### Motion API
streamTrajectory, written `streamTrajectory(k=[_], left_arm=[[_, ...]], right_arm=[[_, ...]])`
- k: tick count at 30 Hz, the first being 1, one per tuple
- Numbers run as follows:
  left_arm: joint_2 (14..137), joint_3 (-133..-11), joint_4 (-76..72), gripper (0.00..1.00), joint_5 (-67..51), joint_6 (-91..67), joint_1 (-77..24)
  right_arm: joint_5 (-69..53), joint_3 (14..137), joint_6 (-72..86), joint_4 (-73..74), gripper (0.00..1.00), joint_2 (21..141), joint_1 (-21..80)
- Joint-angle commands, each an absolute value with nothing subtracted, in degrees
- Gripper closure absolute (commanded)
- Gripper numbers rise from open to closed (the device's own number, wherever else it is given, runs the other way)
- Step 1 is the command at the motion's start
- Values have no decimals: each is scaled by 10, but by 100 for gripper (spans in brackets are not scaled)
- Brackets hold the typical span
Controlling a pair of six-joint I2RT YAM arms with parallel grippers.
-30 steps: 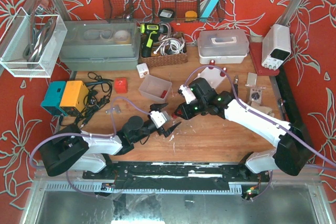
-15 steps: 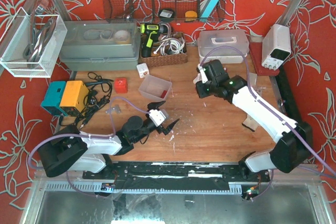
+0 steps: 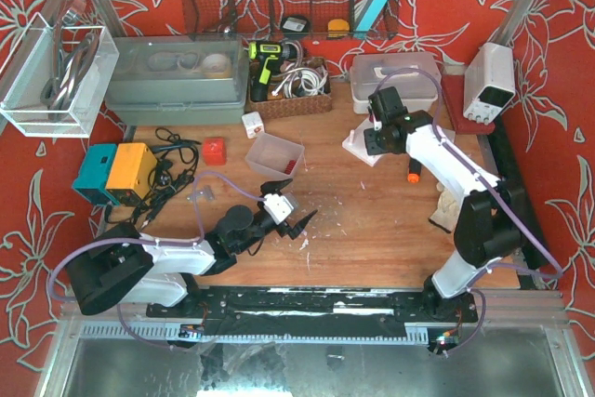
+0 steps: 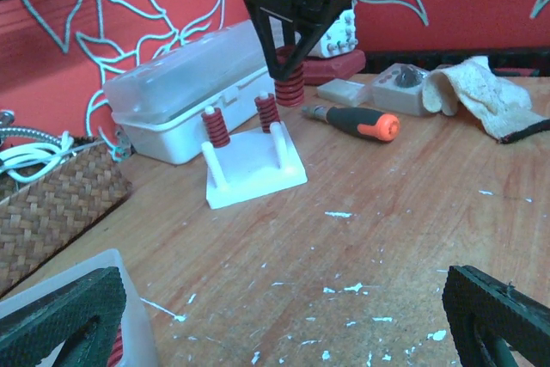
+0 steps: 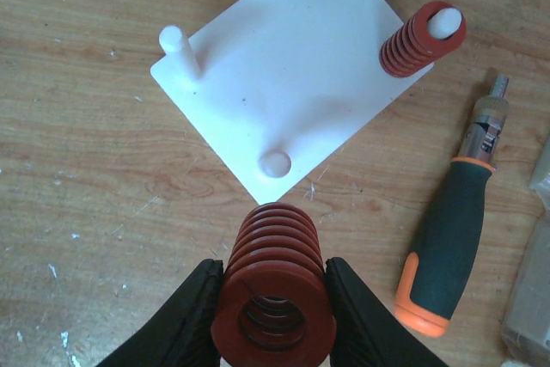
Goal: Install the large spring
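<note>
Holding the large spring (image 5: 273, 272) is my right gripper (image 5: 273, 324), jaws clenched on the red coil from both sides with its open end facing the wrist camera.

- Large spring: off the table, hanging over the white base plate (image 5: 284, 66). From the right wrist it sits just short of the nearest bare peg (image 5: 276, 163) and is not yet on it.
- Base plate: flat on the far right part of the table (image 4: 387, 229), just in front of the white lidded box (image 4: 185, 83). I count four pegs. Two carry red springs (image 5: 421, 40), and the other two, including a second bare peg (image 5: 174, 45), are uncovered.
- Screwdriver (image 5: 447, 238): black and orange handle, lying right of the plate.
- Rag (image 4: 481, 92): crumpled, further right.
- Left gripper (image 3: 290, 211): released, jaws spread wide with nothing between them, raised over the near centre of the table and well apart from the plate.
- Clear bin (image 3: 275, 155): beyond the left gripper.
</note>
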State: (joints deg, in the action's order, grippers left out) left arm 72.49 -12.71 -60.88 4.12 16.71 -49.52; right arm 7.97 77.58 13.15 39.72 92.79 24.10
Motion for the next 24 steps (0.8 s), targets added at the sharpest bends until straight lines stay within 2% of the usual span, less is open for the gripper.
streamTrajectory(k=[1, 24], left_arm=[[712, -140, -613, 0, 48, 169, -497], [717, -141, -612, 0, 44, 170, -496]], right_arm=[[88, 812, 132, 407, 97, 949, 232], [57, 843, 136, 374, 94, 1038, 213]])
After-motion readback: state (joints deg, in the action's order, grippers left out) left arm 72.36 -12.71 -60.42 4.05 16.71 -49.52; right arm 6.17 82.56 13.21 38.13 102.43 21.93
